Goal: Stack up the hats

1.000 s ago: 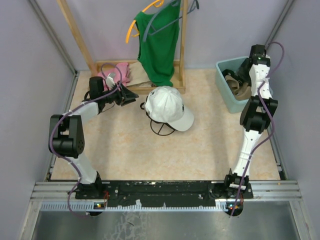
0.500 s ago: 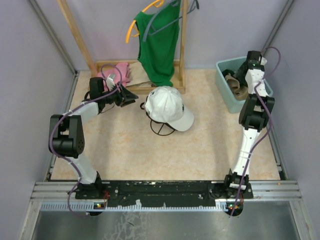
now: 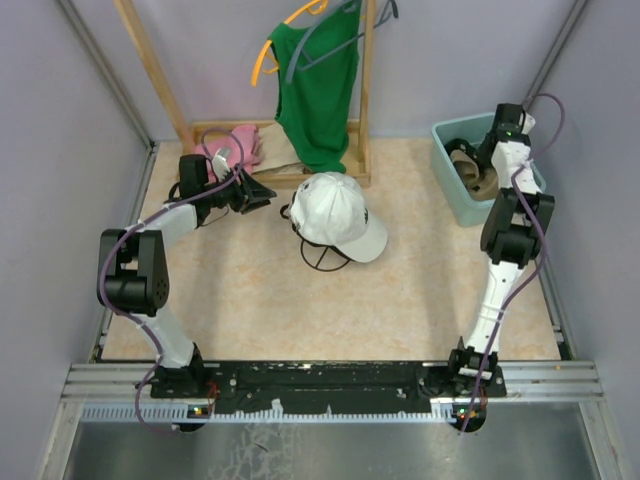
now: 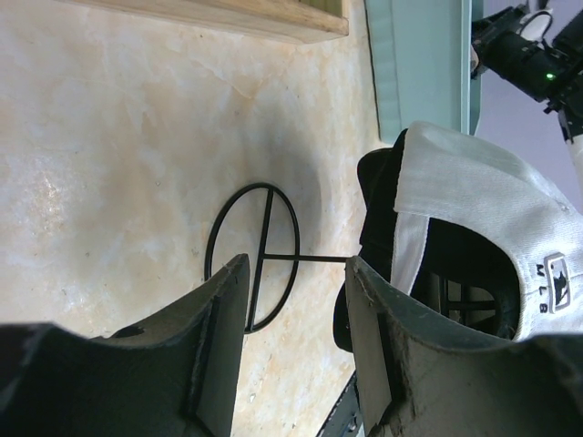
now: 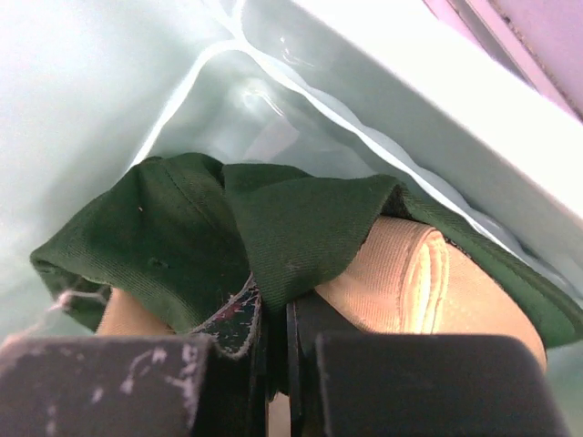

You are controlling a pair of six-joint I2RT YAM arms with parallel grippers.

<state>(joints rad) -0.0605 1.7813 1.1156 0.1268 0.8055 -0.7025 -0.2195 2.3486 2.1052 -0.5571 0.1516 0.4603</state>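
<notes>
The table [image 3: 250,300] carries a teal bin [image 3: 445,190] at its far right and a wire stand [image 4: 265,228] near the middle. The white cap [image 3: 335,210] sits on that stand over a black cap [image 4: 378,209], of which only 1 edge shows. In the bin lie 2 more: a dark cap [image 5: 182,237] draped over a tan cap [image 5: 401,264]. The left end effector [image 4: 296,273] hovers well above the table beside the stand, its fingers well apart with nothing between them. The right end effector [image 5: 278,319] is down in the bin, fingers nearly together, pinching the dark cap's frayed edge.
</notes>
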